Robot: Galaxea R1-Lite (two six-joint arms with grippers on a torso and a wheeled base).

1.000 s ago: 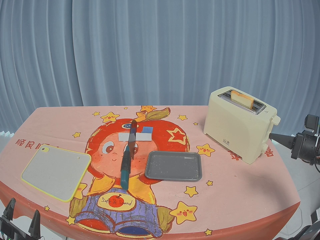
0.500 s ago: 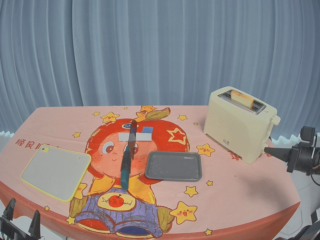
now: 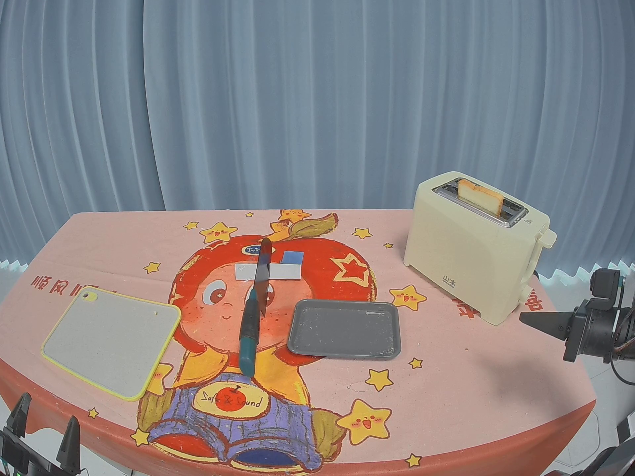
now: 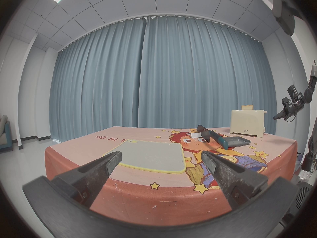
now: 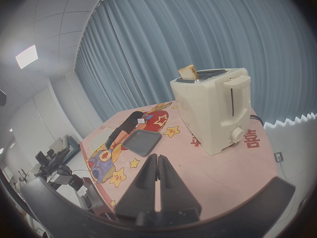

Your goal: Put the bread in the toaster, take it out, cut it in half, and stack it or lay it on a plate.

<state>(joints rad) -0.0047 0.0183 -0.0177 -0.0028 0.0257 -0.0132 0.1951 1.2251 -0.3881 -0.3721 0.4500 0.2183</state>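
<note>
Poking up out of a slot in the toaster [image 3: 476, 246] at the far right of the table [image 3: 463, 378], the bread [image 3: 481, 196] looks popped and ready to lift. The right gripper [image 3: 531, 318] hangs off the table edge beside the toaster's lever end, lower than its top, jaws pressed together and empty. The left gripper [image 4: 161, 159] sits low off the near left corner, jaws apart, holding nothing. The likely snag is that only a narrow strip of slice shows, so a shallow or off-centre pinch could tear the crust or drop it back in. A sideways approach might shove the toaster. The knife [image 3: 254, 305], propped on a small block [image 3: 281, 272], lies between the cutting board [image 3: 109, 342] and the grey plate [image 3: 344, 328]
</note>
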